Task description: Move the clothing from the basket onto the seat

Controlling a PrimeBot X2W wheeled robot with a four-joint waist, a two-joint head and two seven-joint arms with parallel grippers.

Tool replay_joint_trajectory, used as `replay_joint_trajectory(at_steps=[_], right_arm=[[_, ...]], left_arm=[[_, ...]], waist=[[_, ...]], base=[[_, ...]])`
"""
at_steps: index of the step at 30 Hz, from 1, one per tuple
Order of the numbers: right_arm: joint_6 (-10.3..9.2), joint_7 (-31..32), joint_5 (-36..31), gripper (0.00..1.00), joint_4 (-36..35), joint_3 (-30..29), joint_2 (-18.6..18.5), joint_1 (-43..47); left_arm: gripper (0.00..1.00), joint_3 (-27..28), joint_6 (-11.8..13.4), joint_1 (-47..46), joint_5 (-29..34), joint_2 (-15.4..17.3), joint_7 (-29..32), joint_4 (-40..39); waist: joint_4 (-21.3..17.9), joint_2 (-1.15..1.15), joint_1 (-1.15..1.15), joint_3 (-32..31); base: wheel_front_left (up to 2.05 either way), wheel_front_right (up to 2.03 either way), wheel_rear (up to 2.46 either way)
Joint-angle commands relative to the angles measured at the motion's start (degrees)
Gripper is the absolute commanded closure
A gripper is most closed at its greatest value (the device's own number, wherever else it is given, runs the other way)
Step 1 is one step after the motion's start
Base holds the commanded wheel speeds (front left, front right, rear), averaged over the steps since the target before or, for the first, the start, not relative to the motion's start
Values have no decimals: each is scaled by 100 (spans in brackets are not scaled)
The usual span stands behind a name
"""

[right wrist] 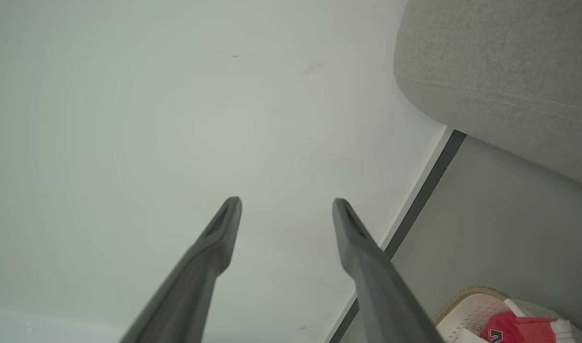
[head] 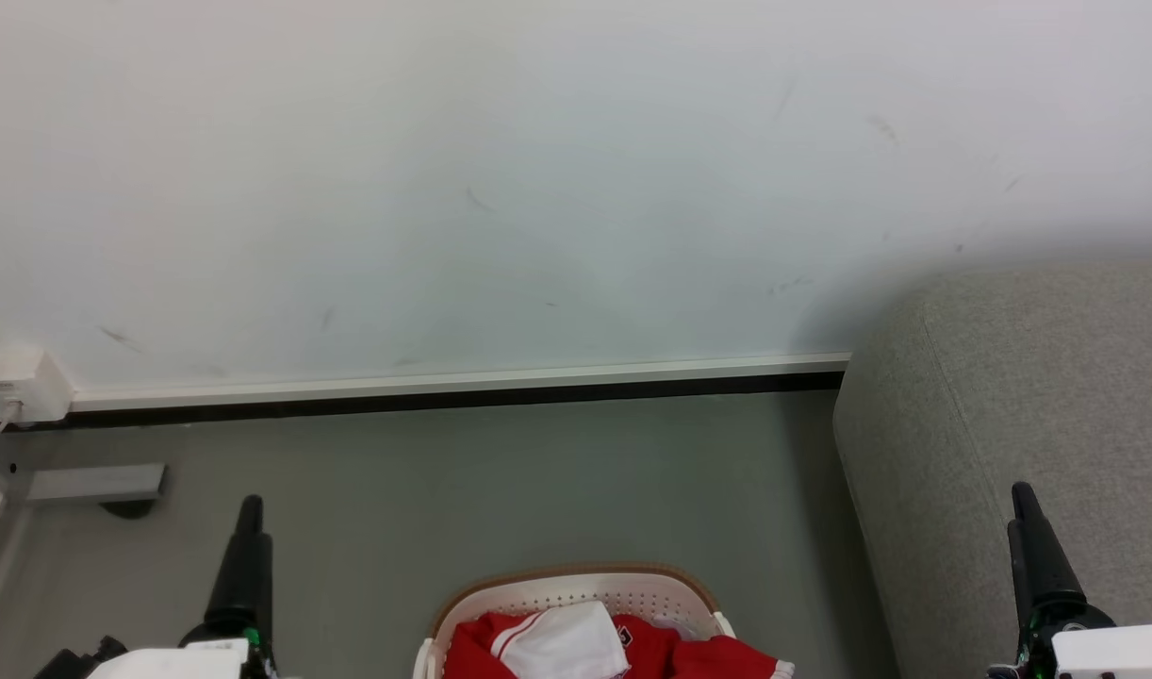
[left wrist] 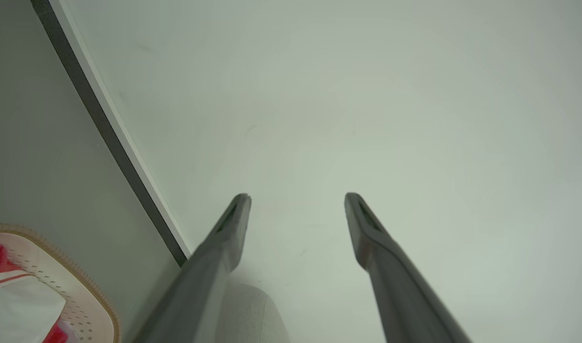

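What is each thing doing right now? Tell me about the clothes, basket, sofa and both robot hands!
clothing: crumpled, heaped in the basket.
basket: upright on the floor, holding the clothing.
seat: no clothing on the part that shows.
left hand: open, holding nothing.
right hand: open, holding nothing.

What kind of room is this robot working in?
Probably a living room or a mock-up of one: a grey sofa by a white wall, and a laundry basket of red clothing on the floor.
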Motion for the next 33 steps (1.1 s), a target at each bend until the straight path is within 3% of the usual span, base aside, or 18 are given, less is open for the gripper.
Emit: replay_joint_trajectory(at_steps=[1,9,22,33], right_arm=[[-2,-65,-207,0,-142,47,-73,-163],[-3,-246,-1117,0,-219,222,-116,-182],[-4,-508,-2421,0,-304,400,-179,-214],[-5,-708,-3478,0,-277,659,-287,-252]], left_arm=[[0,36,0,-103,248,43,-83,-134],[0,71,22,-108,1338,49,-263,-249],[0,-130,373,-41,2955,59,-523,-448],[0,-245,532,8,3933,66,-733,-452]], waist=[[-2,0,0,-1],[-15,0,0,-7],[-30,0,0,-3],[-46,0,0,-6]], base=[[0,0,0],[0,0,0],[0,0,0],[0,0,0]])
